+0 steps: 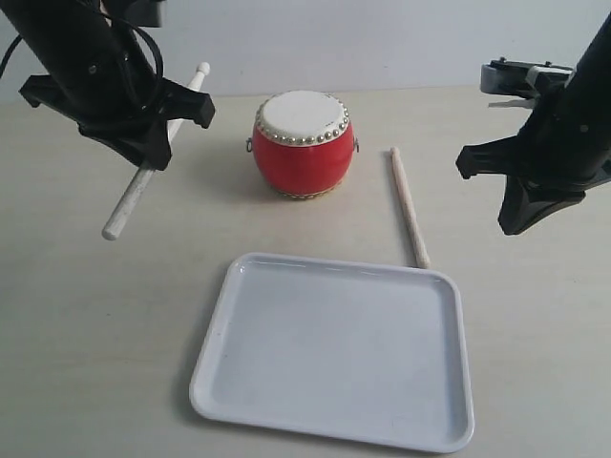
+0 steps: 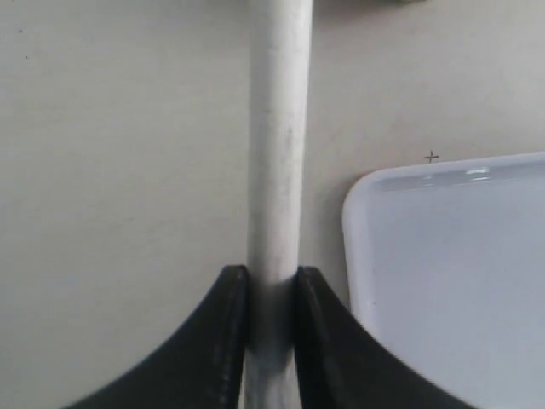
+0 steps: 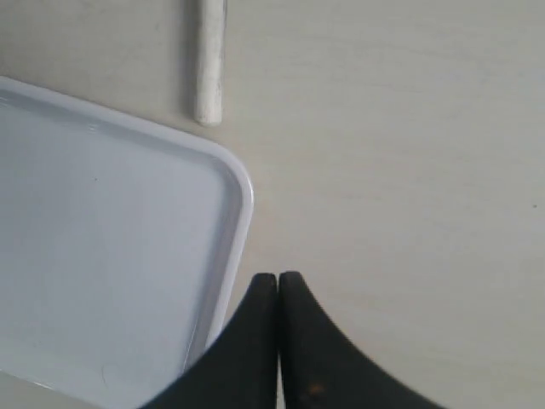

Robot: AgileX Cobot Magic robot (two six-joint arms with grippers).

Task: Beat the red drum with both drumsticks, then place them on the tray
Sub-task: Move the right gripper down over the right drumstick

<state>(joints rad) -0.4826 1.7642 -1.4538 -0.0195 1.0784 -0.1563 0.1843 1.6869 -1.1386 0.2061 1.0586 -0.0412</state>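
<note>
Beige table [image 1: 76, 315], left hand [image 2: 272, 279] clamping drumstick [image 2: 278, 128], right hand [image 3: 278, 283] pinched closed

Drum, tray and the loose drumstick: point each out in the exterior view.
Drum [image 1: 302, 157]: exterior view, red side of the body.
Tray [image 1: 329, 348]: exterior view, bare floor near the middle.
Loose drumstick [image 1: 408, 206]: exterior view, middle of the shaft.

No lettering to read — one small mark only
A tiny dark plus-shaped cross [image 2: 432, 157] stands on the pale beige tabletop [image 2: 128, 170], just beside the rounded corner of the glossy white plastic tray [image 2: 351, 247]; no word, brand or number is legible.
</note>
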